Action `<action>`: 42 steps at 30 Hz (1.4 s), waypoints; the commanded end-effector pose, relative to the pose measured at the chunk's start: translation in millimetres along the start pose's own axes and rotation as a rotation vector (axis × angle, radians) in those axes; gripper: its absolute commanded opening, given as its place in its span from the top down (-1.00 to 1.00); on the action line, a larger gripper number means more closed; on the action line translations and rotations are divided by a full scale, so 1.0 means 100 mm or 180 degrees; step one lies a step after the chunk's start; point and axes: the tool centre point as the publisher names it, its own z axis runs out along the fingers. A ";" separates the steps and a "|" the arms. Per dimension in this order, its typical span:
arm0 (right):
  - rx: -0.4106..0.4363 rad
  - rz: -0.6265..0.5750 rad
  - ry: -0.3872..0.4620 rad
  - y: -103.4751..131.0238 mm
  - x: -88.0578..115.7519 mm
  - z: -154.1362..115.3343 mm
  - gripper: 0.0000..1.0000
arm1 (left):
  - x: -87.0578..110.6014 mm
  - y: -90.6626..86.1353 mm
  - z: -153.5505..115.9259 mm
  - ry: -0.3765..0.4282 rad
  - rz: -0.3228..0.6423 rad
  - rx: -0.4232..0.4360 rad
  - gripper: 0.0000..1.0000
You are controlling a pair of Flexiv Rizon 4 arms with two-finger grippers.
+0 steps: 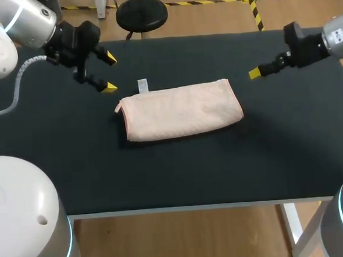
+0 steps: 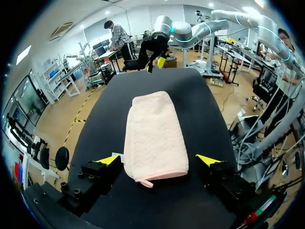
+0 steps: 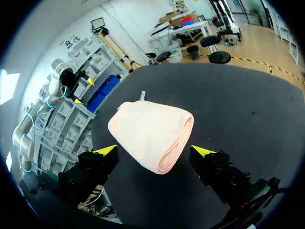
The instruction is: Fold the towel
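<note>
the black bench (image 1: 174, 175) spans the whole scene. my left arm (image 1: 14, 27) comes in from the far left corner, and my right arm (image 1: 335, 37) comes in from the far right side. the pink towel (image 1: 181, 110) lies near the middle of the bench, already folded into a long, thick bundle. it runs left to right and is slightly tilted. its rolled fold faces the right side, and a small loop pokes out at its left end.

the left gripper (image 1: 109, 72) hangs just past the towel's left end, toward the far side, not touching the towel. its fingers stand wide apart with nothing between them. the right gripper (image 3: 154, 150) hangs beyond the towel's right end, apart from it. in its wrist view the fingers are also spread wide and hold nothing, and the towel lies ahead of them.

a small white tag (image 1: 142, 85) lies on the bench just beside the towel's far edge, near the left end.
</note>
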 end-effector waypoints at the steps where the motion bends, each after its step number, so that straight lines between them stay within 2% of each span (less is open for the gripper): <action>1: -0.0020 0.0092 -0.0054 -0.06 0.04 0.12 -1.00 | 0.00 0.01 0.01 -0.0001 0.0004 0.0007 -1.00; 6: -0.0034 0.0229 0.0010 -0.16 0.01 0.30 -1.00 | 0.00 0.01 0.01 -0.0001 0.0004 0.0007 -1.00; 12: 0.0144 0.0276 0.0007 -0.26 -0.10 0.47 -1.00 | 0.00 0.01 0.01 -0.0001 0.0004 0.0007 -1.00; 15: 0.0195 0.0296 0.0033 -0.26 -0.14 0.52 -1.00 | 0.00 0.01 0.01 -0.0001 0.0004 0.0007 -1.00; 25: 0.0219 0.0728 0.0262 -0.32 -0.30 0.78 -1.00 | 0.00 0.01 0.01 -0.0001 0.0004 0.0007 -1.00; 42: 0.0325 0.0903 0.0322 -0.34 -0.44 1.12 -1.00 | 0.00 0.01 0.01 -0.0001 0.0004 0.0007 -1.00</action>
